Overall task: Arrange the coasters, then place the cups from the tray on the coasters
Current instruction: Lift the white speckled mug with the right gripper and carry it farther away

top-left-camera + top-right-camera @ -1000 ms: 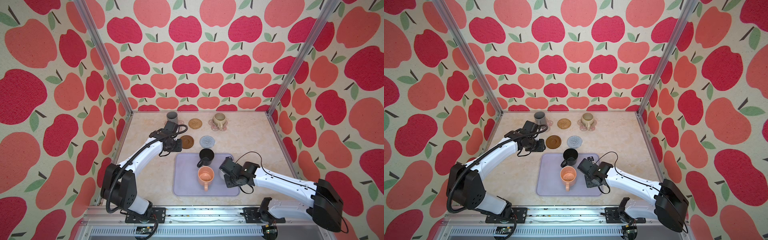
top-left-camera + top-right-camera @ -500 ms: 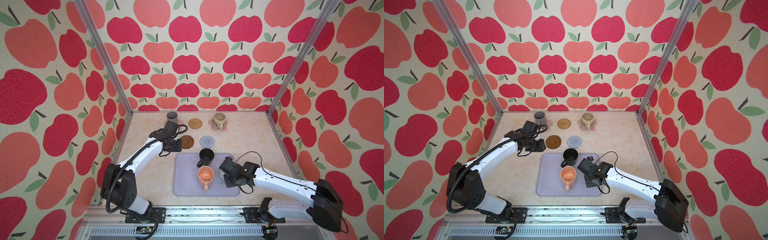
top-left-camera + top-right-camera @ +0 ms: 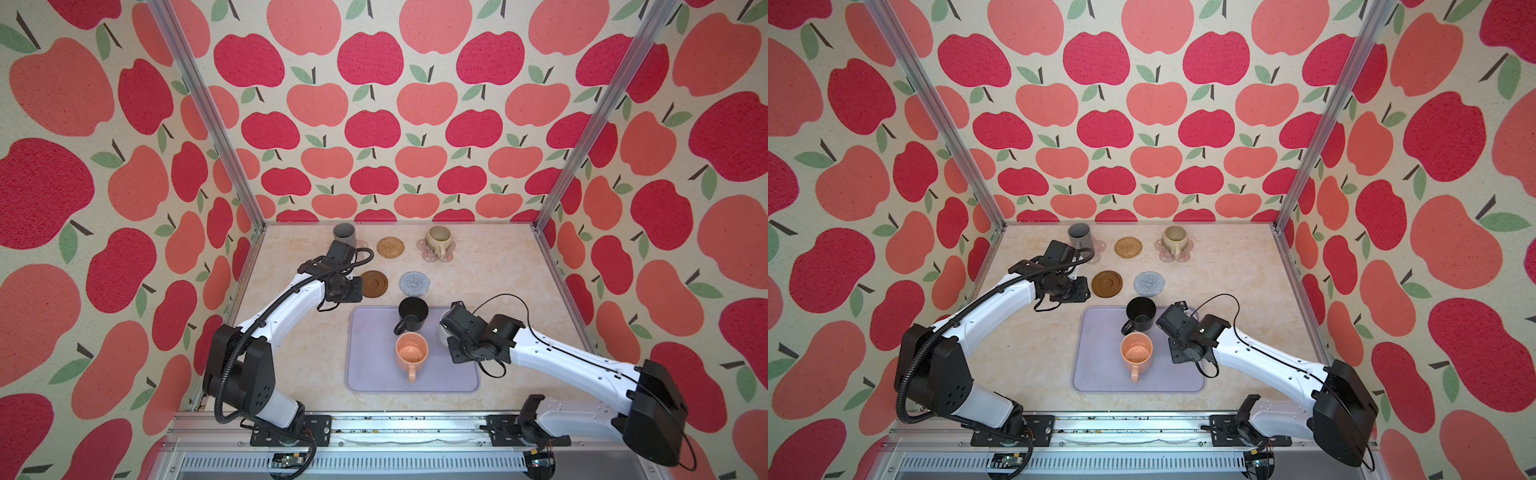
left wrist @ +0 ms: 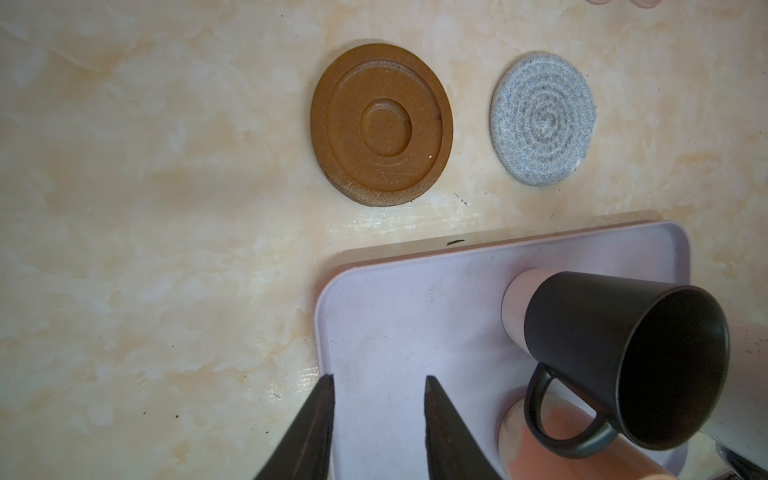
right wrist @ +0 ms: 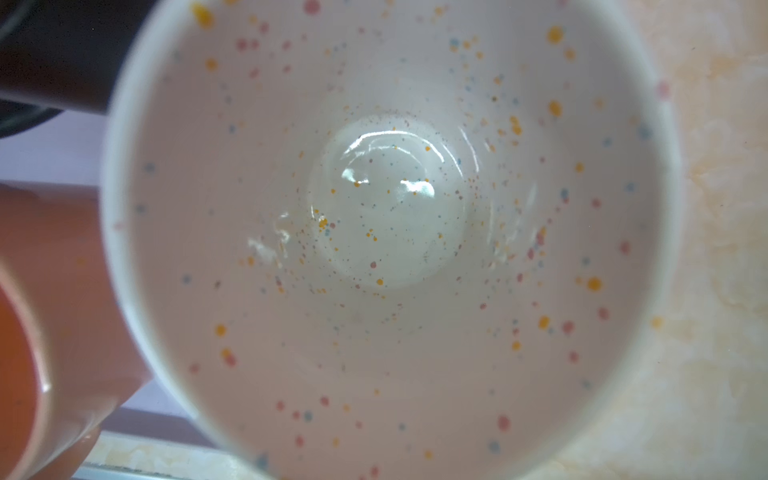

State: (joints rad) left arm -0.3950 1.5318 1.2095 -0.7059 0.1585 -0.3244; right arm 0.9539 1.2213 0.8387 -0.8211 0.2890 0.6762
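In a top view the right gripper [image 3: 452,329] is covering most of the speckled white cup [image 3: 442,333] at the right edge of the tray [image 3: 374,376]. Its fingers are nearly closed, on what I cannot tell. In the left wrist view the left gripper [image 4: 378,377] is hanging half open, empty, above the tray corner; the black cup [image 4: 582,332] is hiding part of the peach cup [image 4: 536,465]. In the right wrist view the speckled white cup [image 5: 390,208] is filling the frame, blurry.
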